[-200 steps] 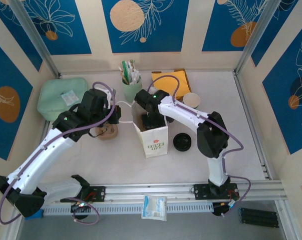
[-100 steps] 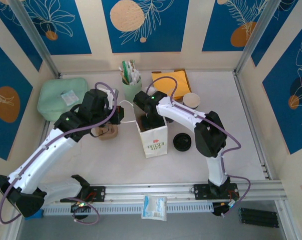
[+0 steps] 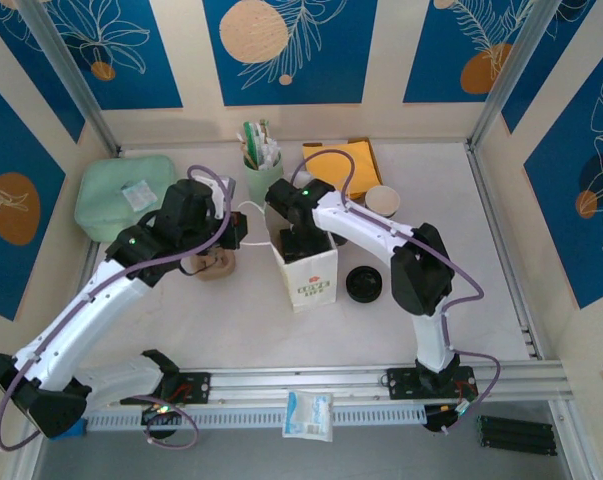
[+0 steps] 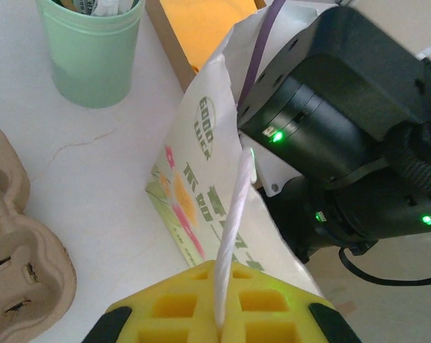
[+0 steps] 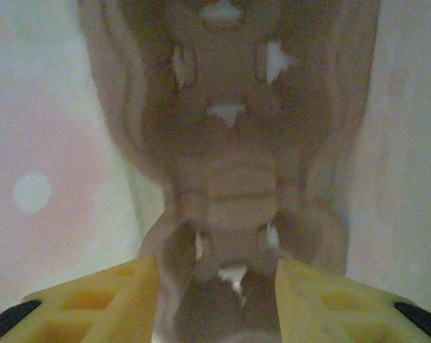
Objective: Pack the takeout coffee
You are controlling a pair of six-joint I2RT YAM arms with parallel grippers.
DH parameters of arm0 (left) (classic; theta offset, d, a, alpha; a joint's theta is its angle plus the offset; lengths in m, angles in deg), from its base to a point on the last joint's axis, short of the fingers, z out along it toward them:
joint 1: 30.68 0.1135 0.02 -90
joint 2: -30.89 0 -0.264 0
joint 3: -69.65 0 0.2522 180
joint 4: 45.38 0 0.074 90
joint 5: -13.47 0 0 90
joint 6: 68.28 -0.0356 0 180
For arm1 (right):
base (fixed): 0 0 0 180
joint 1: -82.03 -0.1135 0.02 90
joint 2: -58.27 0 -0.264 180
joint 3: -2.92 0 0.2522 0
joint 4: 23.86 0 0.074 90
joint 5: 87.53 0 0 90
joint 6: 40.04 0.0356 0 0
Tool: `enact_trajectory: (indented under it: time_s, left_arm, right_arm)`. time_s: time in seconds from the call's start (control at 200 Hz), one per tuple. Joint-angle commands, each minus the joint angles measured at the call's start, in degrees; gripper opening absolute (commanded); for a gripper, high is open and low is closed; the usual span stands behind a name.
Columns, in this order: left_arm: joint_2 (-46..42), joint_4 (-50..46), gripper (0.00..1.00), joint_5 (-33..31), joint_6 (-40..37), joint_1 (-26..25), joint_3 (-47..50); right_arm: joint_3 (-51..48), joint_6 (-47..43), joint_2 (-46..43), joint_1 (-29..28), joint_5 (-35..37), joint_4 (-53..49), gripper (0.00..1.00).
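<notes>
Takeout coffee cup (image 3: 383, 200) stands on the worktop (image 3: 231, 320), right of and beyond the paper bag (image 3: 311, 282), apart from it. Left fingers (image 4: 174, 306) clenched on the bag's white handle (image 4: 233, 207). Right fingers (image 5: 104, 294) inside the bag, parted either side of a pulp carrier (image 5: 226, 179); contact cannot be told. Judgement: cup light, thin-walled, easily crushed, slick paper; take it gently just under the stiff rim.

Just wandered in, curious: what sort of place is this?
Probably a mock café takeout counter in a test booth: a white printed paper bag, a brown moulded-pulp cup carrier, a mint-green tub of sachets.
</notes>
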Motion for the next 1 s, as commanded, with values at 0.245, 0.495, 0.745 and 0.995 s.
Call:
enact_trajectory:
  time_s: [0.245, 0.495, 0.745, 0.995]
  left_arm:
    - [-2.7, 2.7, 0.0, -1.2, -0.4, -0.7, 2.6]
    - [-2.8, 3.4, 0.04, -1.5, -0.4, -0.8, 3.3]
    - [-2.1, 3.4, 0.13, -1.1, -0.5, -0.8, 2.9]
    - [-1.7, 3.6, 0.23, -0.9, -0.6, -0.8, 2.5]
  right_arm:
    - [5.6, -0.7, -2.9, -0.5, -2.9, -2.5, 0.51]
    - [11.0, -2.1, -3.5, -1.5, -3.8, -4.7, 0.51]
    - [15.9, -3.0, -3.6, -2.5, -1.5, -8.1, 0.51]
    - [20.2, -3.9, -3.7, -2.7, 0.0, -10.5, 0.52]
